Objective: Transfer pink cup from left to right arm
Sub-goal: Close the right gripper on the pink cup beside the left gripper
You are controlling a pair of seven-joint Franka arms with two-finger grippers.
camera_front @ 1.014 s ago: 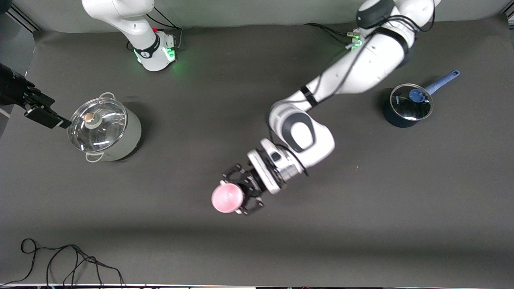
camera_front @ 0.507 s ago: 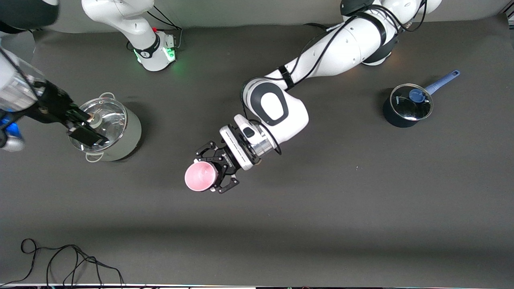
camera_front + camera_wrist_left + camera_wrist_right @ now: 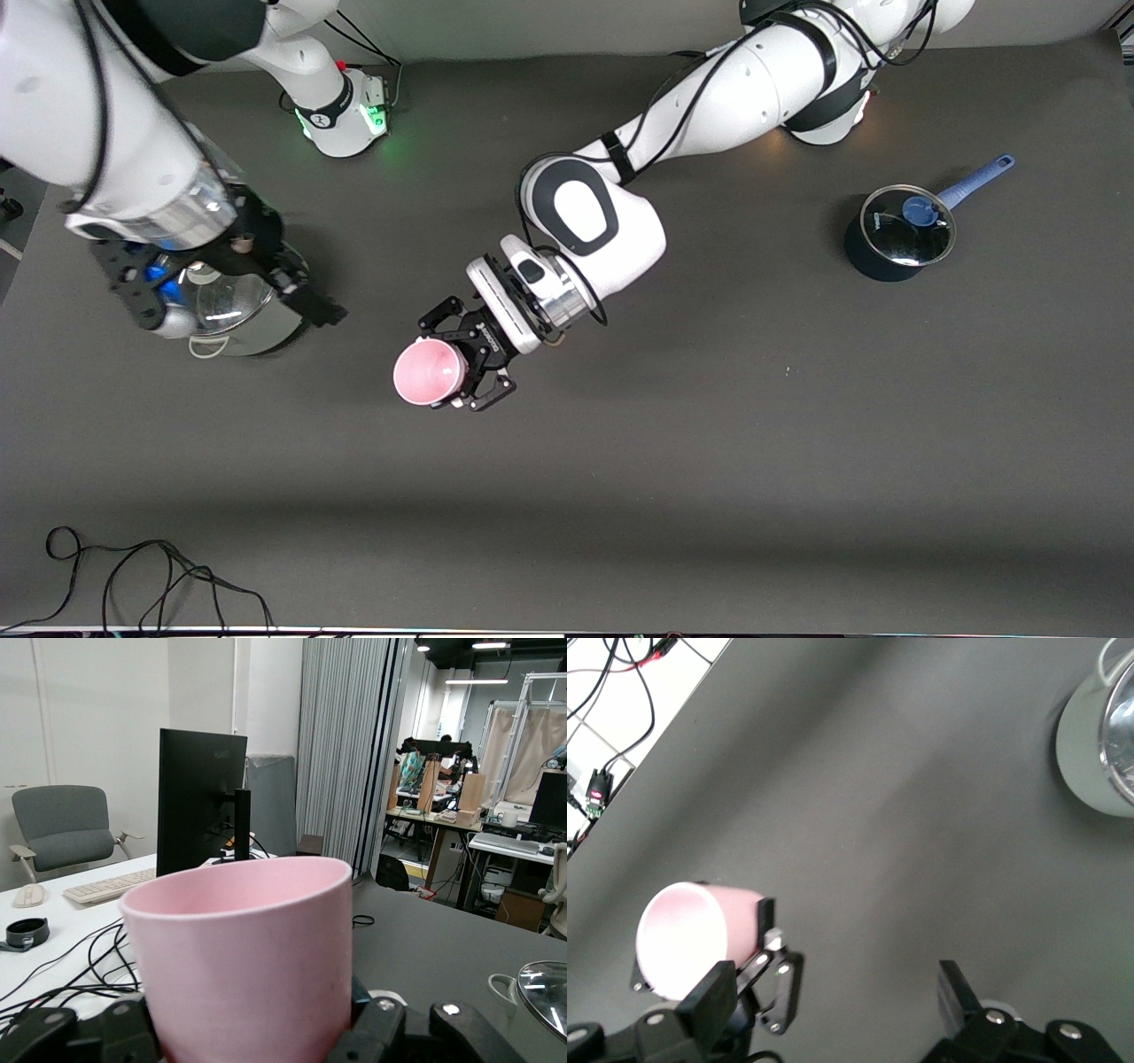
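left gripper (image 3: 454, 370): pinching pink cup (image 3: 429, 373) over mid surface (image 3: 709, 461) | right gripper (image 3: 292, 292): spread, empty, over steel pot (image 3: 266, 323)

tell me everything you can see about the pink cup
The pink cup is small, pale pink, plain and tapered, with no handle and a smooth plastic look. It appears empty. The left hand is shut on it, fingers clamping its sides, holding it in the air over the bare middle of the dark table, upright so its open mouth shows to the front camera. Nothing else touches it. The right wrist view shows it too.
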